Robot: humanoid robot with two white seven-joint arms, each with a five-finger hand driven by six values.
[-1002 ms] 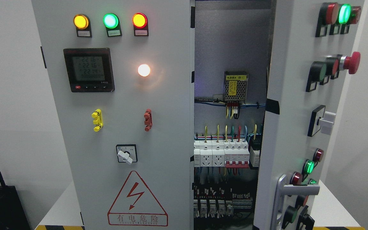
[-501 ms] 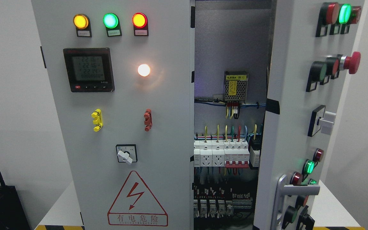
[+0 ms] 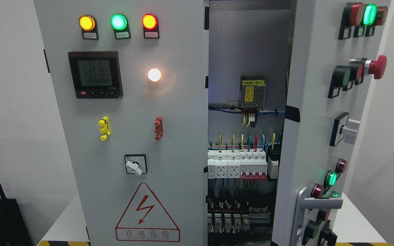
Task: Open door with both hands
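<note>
So neither hand was in shot, can't tell what the fingers were up to. The right door (image 3: 316,123) stood swung well open, breakers (image 3: 241,165) and wiring showing inside, while the left door (image 3: 128,130) sat shut. Best bet looked like grabbing the silver handle (image 3: 303,208) low down and pulling along the hinge arc, clear of the red mushroom button (image 3: 379,67). Cabinet sat on a white bench (image 3: 354,222) with hazard striping, plain white walls around

— How many doors and meters?
— Two doors: left door (image 3: 128,136) shut, right door (image 3: 315,130) swung open; one meter (image 3: 95,74).
— And on the left door?
— Four lit lamps, two rotary-free clips, one selector switch (image 3: 135,164), one warning triangle (image 3: 147,213).
</note>
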